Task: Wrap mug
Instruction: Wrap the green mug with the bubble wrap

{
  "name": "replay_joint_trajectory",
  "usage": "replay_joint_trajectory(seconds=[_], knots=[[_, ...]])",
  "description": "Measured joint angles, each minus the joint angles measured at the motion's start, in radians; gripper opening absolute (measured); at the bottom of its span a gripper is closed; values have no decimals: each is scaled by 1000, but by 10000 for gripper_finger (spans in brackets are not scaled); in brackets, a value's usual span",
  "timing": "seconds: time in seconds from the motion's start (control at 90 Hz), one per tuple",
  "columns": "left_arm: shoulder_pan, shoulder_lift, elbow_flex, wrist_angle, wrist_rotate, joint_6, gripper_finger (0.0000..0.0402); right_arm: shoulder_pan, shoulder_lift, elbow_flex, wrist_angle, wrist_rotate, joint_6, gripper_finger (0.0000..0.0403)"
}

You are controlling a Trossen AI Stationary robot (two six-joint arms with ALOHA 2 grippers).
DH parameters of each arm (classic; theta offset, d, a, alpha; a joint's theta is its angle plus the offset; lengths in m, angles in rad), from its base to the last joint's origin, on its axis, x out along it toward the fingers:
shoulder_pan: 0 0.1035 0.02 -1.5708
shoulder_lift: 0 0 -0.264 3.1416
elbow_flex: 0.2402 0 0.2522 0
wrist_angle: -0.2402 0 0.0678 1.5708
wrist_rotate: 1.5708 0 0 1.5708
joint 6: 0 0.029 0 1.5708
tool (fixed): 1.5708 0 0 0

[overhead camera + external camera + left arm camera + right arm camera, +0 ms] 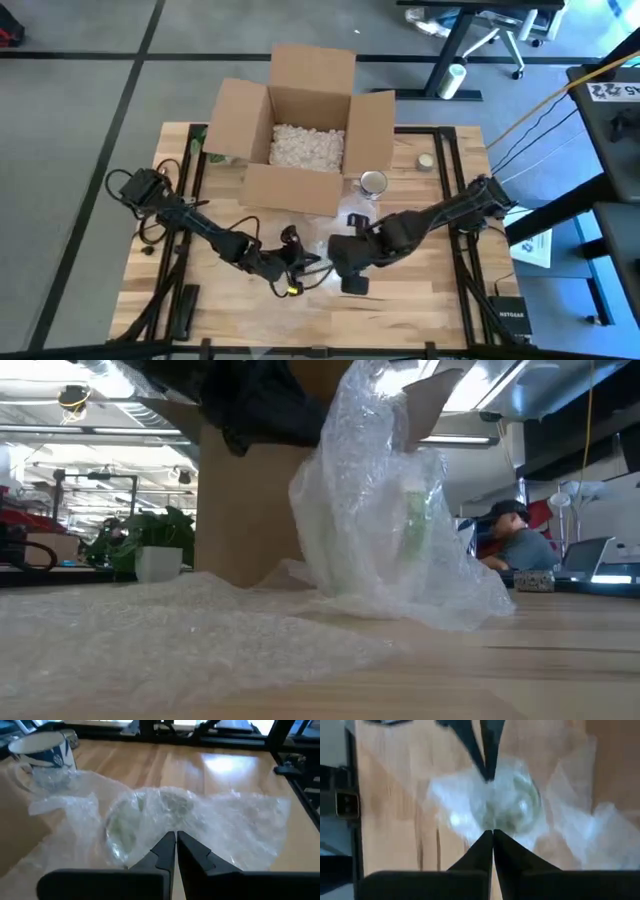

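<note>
Mug (412, 525), greenish and bundled in bubble wrap (400, 510), stands on the counter (420, 300) just in front of the box (300, 130), between the two arms. Left end effector (176, 840) has its fingers together, holding nothing, above the bundle; right end effector (493, 834) is likewise closed and empty above the wrap. Judged risk: the film is slack and springy, so a pull from either side could slip a fold free and let the wrap unfurl, or tip the bundle over. The low view alone shows the bundle upright and the loose sheet spread flat across the counter; the left wrist view alone shows a second, white-and-blue mug (42, 757) beside the wrap; the high view alone shows packing fill inside the box and a tape roll (373, 182) near it.
</note>
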Motion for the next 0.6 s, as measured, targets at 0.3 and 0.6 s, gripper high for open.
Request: replay_joint_trajectory(seconds=[0.3,0.6], knots=[[51,0,4,-21,182,-7,0,284,-115,0,-301,263,439,0],[101,0,123,-239,305,72,0,696,-190,-169,-328,635,1108,0]])
